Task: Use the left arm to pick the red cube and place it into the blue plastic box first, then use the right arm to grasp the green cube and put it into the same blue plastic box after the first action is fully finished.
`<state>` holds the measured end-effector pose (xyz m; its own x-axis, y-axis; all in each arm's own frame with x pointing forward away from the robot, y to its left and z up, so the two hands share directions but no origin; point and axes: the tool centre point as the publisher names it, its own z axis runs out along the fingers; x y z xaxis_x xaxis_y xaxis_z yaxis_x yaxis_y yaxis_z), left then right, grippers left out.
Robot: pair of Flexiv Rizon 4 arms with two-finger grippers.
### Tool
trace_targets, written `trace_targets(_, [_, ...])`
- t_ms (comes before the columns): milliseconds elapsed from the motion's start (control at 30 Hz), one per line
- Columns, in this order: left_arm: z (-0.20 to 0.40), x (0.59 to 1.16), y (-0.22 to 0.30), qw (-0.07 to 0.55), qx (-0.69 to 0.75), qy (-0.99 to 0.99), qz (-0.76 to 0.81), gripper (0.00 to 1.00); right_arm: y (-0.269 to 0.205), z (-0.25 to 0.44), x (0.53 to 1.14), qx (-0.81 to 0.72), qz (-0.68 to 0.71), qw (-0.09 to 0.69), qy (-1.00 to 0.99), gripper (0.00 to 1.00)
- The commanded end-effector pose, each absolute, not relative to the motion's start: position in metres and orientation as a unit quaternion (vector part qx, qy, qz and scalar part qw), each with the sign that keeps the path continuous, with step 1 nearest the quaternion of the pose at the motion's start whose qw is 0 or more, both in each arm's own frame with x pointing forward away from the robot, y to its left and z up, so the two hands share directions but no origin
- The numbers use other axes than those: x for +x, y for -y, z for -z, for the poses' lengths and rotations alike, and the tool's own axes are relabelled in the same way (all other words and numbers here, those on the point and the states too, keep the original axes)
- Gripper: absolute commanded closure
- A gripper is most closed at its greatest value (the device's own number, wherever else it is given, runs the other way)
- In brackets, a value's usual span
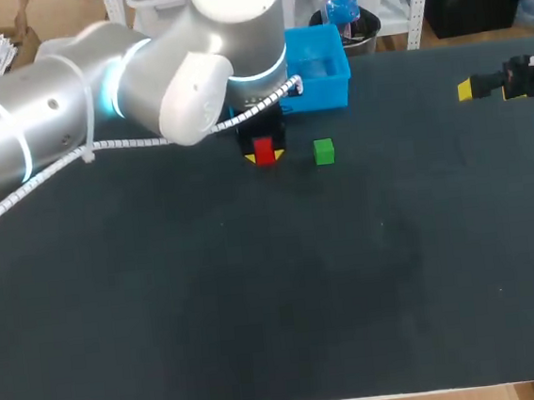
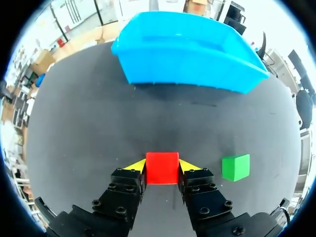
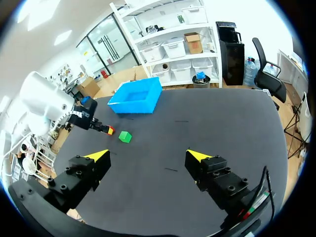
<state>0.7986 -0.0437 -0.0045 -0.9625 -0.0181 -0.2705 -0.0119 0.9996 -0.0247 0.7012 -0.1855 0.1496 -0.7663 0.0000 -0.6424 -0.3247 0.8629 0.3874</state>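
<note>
The red cube [image 1: 263, 150] rests on the black table, just in front of the blue plastic box [image 1: 316, 68]. My left gripper [image 1: 264, 155] is down around it. In the left wrist view both yellow tips press the red cube [image 2: 162, 168] from its two sides, so the left gripper [image 2: 162, 167] is shut on it. The green cube [image 1: 324, 151] sits a short way to the right of the red one, beside the fingers [image 2: 235, 167]. The blue box [image 2: 187, 49] lies ahead. My right gripper [image 1: 469, 89] hovers open and holding nothing at the far right [image 3: 148, 157].
The blue box [image 3: 136, 96] stands at the table's back edge, and nothing shows inside it. The green cube [image 3: 125, 137] and the red cube [image 3: 110, 131] lie far to the left of my right gripper. Bare black table [image 1: 285, 283] fills the middle and front.
</note>
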Motion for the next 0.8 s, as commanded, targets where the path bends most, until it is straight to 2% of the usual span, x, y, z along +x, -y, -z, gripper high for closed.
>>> trace_targets(33, [-0.016,0.791,0.041,0.144,-0.007,-0.989,0.017,1.0,0.186,-0.149,0.701,-0.09,-0.247,0.33,-0.907,0.0])
trace_targets(400, [-0.095,0.786,0.031,0.187,-0.002,-0.981,0.049,1.0,0.186,-0.149,0.701,-0.09,-0.247,0.33,-0.907,0.0])
trace_targets(633, [-0.103,0.782,0.027,0.198,0.004,-0.979,0.055,1.0,0.186,-0.149,0.701,-0.09,-0.247,0.33,-0.907,0.0])
trace_targets(800, [-0.108,0.776,0.025,0.239,0.042,-0.966,0.085,1.0,0.186,-0.149,0.701,-0.09,-0.247,0.33,-0.907,0.0])
